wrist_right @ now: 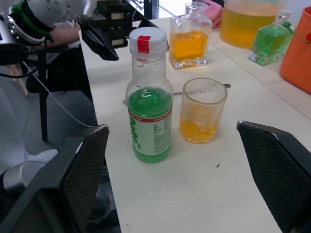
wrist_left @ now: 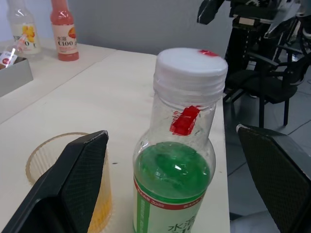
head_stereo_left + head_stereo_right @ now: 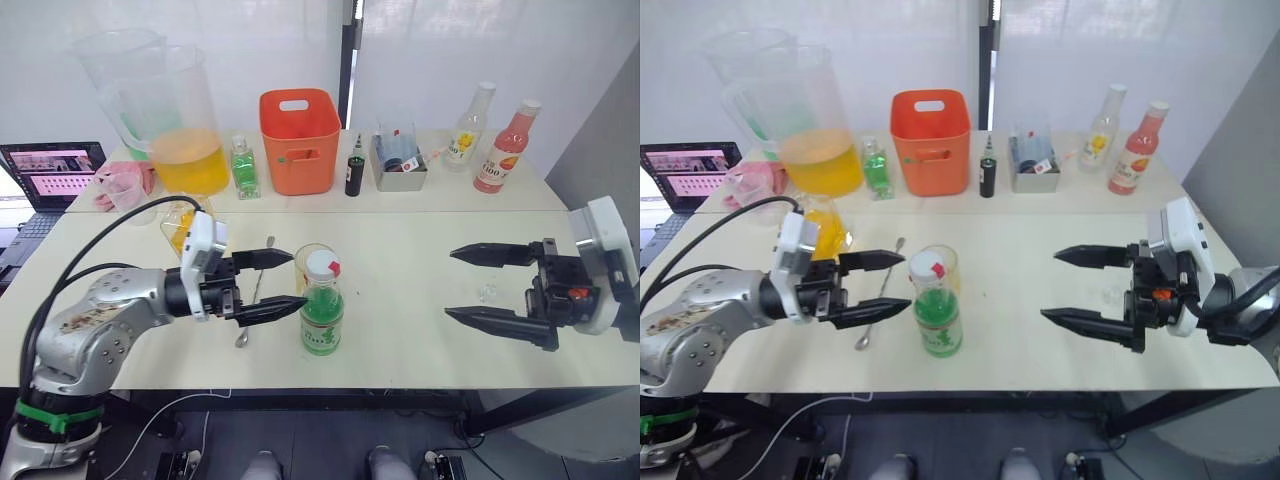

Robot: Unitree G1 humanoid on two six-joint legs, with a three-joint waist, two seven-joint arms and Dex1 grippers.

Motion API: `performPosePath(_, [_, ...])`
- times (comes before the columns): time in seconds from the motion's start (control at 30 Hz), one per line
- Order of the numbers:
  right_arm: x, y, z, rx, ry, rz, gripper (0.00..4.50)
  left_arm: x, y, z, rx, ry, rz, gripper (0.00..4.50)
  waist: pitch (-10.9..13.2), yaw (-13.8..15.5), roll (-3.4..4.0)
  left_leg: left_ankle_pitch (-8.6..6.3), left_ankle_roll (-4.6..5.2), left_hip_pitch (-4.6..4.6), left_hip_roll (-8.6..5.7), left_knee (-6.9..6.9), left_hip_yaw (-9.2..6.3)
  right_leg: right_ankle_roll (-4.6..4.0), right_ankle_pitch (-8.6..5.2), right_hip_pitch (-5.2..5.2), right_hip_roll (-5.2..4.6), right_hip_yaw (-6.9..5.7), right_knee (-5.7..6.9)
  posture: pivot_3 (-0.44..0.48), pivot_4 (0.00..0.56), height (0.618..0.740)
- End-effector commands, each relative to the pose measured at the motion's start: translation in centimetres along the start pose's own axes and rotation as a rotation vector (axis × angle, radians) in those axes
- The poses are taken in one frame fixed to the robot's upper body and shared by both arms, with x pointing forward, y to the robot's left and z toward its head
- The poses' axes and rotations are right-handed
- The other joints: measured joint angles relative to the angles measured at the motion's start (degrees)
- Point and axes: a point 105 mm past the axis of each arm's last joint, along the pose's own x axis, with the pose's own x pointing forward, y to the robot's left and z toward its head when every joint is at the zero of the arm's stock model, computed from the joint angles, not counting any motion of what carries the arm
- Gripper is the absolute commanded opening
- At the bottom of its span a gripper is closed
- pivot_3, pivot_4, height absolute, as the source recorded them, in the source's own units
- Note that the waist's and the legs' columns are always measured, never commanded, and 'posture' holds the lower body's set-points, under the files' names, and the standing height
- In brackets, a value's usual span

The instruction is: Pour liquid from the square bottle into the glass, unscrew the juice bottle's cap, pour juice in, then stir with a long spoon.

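You will find the juice bottle [image 3: 322,318] at lower centre of the head view, the glass [image 3: 311,262] directly behind it, and the long spoon [image 3: 254,290] lying on the table [image 3: 400,290] just left of both. At upper centre, the bin [image 3: 299,142] stands on the rear table, pitchers [image 3: 175,125] at upper left, two bottles [image 3: 492,135] at upper right.

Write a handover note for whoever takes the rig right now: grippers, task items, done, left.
Left gripper: open, empty, beside the juice bottle.
Right gripper: open, empty, apart from the items.
Juice bottle: upright near the table's front edge, cap on, partly full of green liquid.
Glass: upright just behind the bottle, with some orange liquid in the bottom.
Square bottle: set down well to the left of the glass, part full.
Long spoon: flat on the table by the left gripper.
Done: first pour, apparently.
Left: uncap, pour juice, stir.
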Motion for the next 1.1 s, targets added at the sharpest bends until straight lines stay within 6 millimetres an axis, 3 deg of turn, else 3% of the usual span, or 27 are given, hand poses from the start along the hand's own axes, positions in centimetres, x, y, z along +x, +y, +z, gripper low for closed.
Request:
performPosePath(0.03, [-0.3,0.4,0.8,-0.038,-0.019,-0.034,4.47,0.7,0.1,0.9,0.052,-0.023,-0.009,4.50,0.0,0.0,0.00,0.00,0.00,0.00,0.00,0.01,0.00,0.00,0.00,0.00,0.00,0.00,0.00,0.000,0.150,0.740])
performPosePath(0.6, [-0.2,0.4,1.0,-0.063,-0.034,-0.078,4.47,3.2,0.0,0.6,0.062,-0.037,-0.084,4.50,0.0,0.0,-0.01,0.00,0.00,0.02,-0.01,0.05,-0.01,0.02,0.01,0.04,0.00,0.00,-0.01,0.000,0.150,0.740])
performPosePath(0.73, [-0.2,0.3,1.0,-0.065,-0.030,-0.083,4.50,3.4,-0.1,0.3,0.081,-0.016,-0.103,3.38,0.0,0.0,-0.01,0.00,0.00,0.02,-0.01,0.05,-0.01,0.02,0.01,0.04,0.00,0.00,-0.01,0.000,0.150,0.740])
performPosePath(1.1, [0.0,-0.1,1.0,-0.072,-0.035,-0.098,4.50,3.4,0.1,0.5,0.118,-0.032,-0.088,3.38,0.0,0.0,-0.01,0.00,0.00,0.02,-0.01,0.05,-0.01,0.03,0.01,0.04,0.00,0.00,-0.01,0.000,0.150,0.740])
